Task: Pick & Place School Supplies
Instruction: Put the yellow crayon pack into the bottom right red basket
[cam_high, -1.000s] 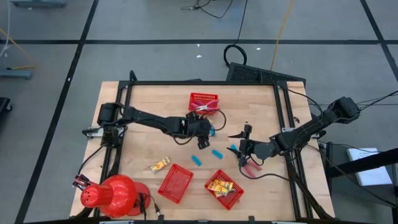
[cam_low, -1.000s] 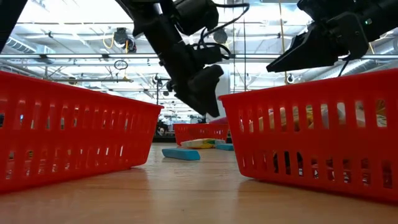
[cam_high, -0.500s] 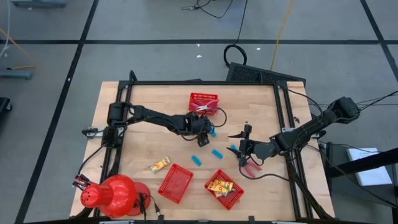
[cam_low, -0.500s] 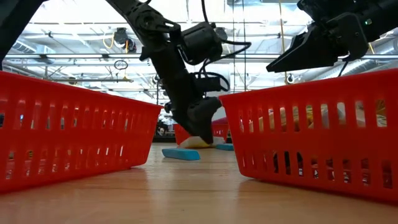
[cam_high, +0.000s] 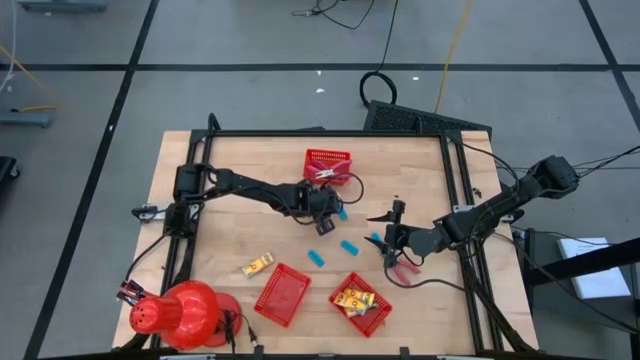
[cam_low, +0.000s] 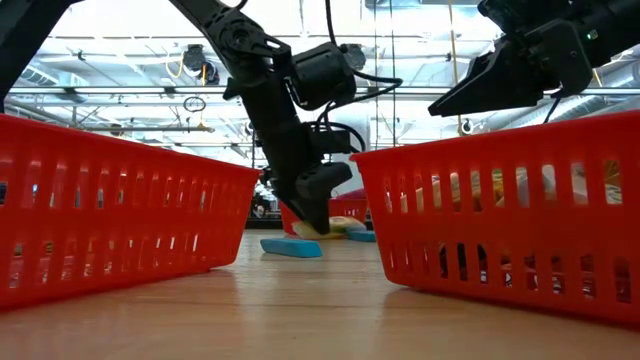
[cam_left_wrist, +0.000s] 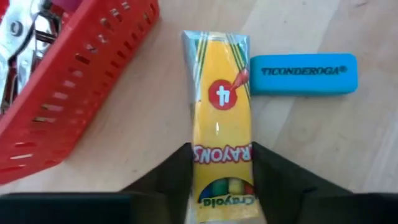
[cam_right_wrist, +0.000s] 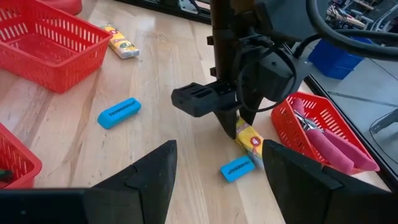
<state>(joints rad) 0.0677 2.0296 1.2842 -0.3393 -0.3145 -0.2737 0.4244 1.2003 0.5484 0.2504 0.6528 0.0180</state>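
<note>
A yellow crayon pack (cam_left_wrist: 221, 118) lies flat on the table beside a blue eraser (cam_left_wrist: 303, 73), near the far red basket (cam_high: 330, 163) that holds pink-handled scissors (cam_right_wrist: 329, 140). My left gripper (cam_left_wrist: 222, 180) is down at the table, shut on this pack; it also shows in the right wrist view (cam_right_wrist: 235, 127). My right gripper (cam_high: 391, 238) hangs open and empty above the table's right middle. More blue erasers (cam_high: 349, 246) (cam_high: 316, 257) and another crayon pack (cam_high: 259, 265) lie on the wood. My left gripper pinches the crayon pack's two long sides at one end (cam_left_wrist: 219, 163) between its two fingers (cam_left_wrist: 171, 180). The fingers come from above, slanting down, and lie along the pack. The pack lies flat on the table, its other end (cam_left_wrist: 214, 43) pointing away from the gripper.
An empty red basket (cam_high: 282, 293) and one with crayon packs (cam_high: 360, 303) stand at the near side. A big red dome (cam_high: 180, 312) sits at the near left corner. Pink scissors (cam_high: 405, 268) lie under my right arm.
My left gripper has gone down and toward the far edge, coming to rest at the table on the crayon pack beside the far basket.
</note>
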